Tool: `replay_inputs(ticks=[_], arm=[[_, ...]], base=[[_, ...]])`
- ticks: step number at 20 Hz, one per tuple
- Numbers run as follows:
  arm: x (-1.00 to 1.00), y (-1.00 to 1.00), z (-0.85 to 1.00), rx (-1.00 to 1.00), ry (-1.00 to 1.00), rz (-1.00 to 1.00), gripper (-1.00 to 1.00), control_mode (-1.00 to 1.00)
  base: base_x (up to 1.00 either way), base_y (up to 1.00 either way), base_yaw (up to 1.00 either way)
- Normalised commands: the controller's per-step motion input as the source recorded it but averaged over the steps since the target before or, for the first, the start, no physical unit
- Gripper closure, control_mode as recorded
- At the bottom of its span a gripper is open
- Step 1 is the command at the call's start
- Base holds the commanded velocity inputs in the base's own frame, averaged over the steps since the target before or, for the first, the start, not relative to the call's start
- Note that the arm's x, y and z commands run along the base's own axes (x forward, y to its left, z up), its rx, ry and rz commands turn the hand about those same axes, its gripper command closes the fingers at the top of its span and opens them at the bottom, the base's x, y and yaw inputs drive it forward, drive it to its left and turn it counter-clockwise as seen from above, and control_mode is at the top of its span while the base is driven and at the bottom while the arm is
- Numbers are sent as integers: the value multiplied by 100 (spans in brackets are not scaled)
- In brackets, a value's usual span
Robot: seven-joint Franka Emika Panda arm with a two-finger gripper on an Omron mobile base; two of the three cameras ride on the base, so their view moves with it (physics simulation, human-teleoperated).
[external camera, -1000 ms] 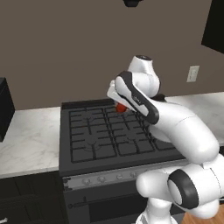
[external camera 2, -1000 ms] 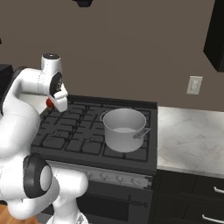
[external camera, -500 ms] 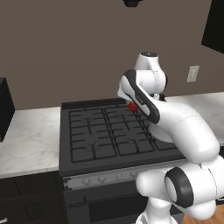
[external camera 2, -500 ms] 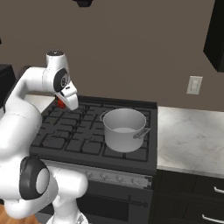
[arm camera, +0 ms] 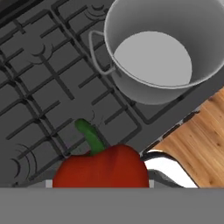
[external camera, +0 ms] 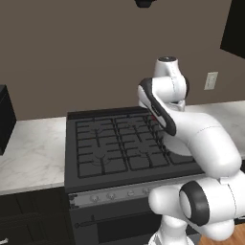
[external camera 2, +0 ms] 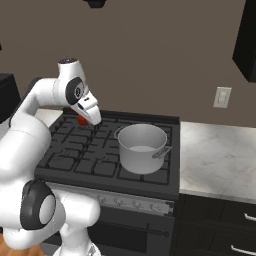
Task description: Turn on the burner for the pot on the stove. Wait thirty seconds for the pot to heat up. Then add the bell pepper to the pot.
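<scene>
Red pepper (arm camera: pixel 101 168) is clamped in your gripper (external camera 2: pixel 85 120), up over the stove's (external camera 2: pixel 75 162) back-left grates. Pot (external camera 2: pixel 142 147) sits empty front-right, so only the drop-in looks left.

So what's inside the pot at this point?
Nothing: the pot shows a bare grey bottom in the hand view. The bell pepper is in the hand, above the stove grates beside the pot. The burner under the pot is covered.

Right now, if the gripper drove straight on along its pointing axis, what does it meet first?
Probably the stove grates. The gripper, shut on the bell pepper, points down at bare grate beside the pot, not into it. Depth is unclear.
</scene>
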Motion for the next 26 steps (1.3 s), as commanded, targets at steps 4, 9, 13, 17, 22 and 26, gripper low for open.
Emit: replay_inputs(ticks=[4, 9, 13, 17, 22, 26], arm=[[0, -46, 0, -8, 0, 0, 100, -100], [0, -49, 0, -1, 0, 0, 100, -100], [0, -43, 0, 0, 0, 1, 100, -100], [2, -36, 0, 12, 0, 2, 100, -100], [7, -33, 0, 5, 0, 1, 100, -100], [16, -35, 0, 0, 0, 0, 100, -100]], base=[[0, 0, 0], [0, 0, 0], [0, 0, 0], [0, 0, 0], [0, 0, 0], [0, 0, 0]])
